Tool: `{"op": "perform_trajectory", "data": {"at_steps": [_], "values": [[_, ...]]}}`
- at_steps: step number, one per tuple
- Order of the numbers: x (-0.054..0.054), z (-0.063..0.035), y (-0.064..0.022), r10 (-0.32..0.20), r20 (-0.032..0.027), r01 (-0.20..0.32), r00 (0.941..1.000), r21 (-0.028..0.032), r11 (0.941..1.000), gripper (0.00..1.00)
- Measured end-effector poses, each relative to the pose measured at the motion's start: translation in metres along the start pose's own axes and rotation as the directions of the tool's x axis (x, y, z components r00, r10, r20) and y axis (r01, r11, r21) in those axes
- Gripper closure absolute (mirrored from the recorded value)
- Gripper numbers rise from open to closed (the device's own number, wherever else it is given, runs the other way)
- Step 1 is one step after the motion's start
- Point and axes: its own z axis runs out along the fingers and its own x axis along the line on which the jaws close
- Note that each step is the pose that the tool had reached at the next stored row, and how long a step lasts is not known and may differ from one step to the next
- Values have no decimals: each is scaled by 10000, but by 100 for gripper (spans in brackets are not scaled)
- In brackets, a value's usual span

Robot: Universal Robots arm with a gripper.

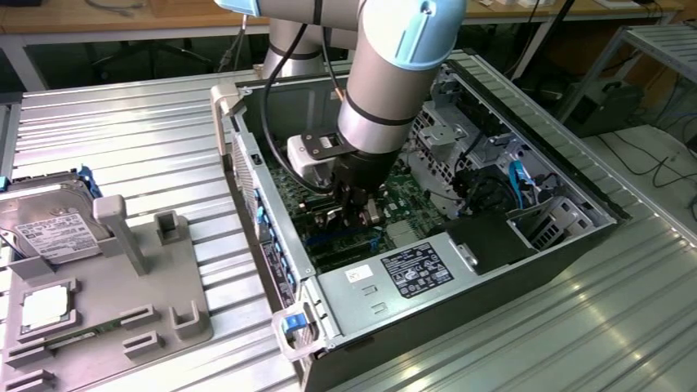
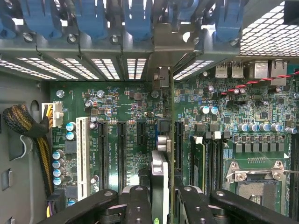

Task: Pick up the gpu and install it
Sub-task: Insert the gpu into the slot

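Inside the open PC case (image 1: 566,192), my gripper (image 1: 351,214) hangs low over the green motherboard (image 2: 117,107). The gpu (image 2: 161,156) shows edge-on in the wrist view as a thin card between my black fingers (image 2: 138,205), and the gripper (image 2: 163,205) is shut on it. Its silver end bracket (image 2: 163,46) reaches the case's rear slot openings. The card's lower edge runs along the board beside the long black expansion slots (image 2: 121,154); whether it touches a slot I cannot tell. In the exterior view the gpu (image 1: 368,216) is mostly hidden by the wrist.
A white slot (image 2: 82,154), a yellow-black cable bundle (image 2: 28,126), RAM slots (image 2: 210,158) and the CPU socket (image 2: 254,179) surround the card. The power supply (image 1: 419,269) sits at the case's near end. On the exterior view's left, a grey fixture (image 1: 120,318) holds a hard drive (image 1: 49,224).
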Motion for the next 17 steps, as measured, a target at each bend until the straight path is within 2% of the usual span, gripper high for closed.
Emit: {"op": "perform_trajectory", "data": {"at_steps": [17], "values": [[0, 1, -4, -63, -12, 63, 10000, -5, 10000, 72]]}}
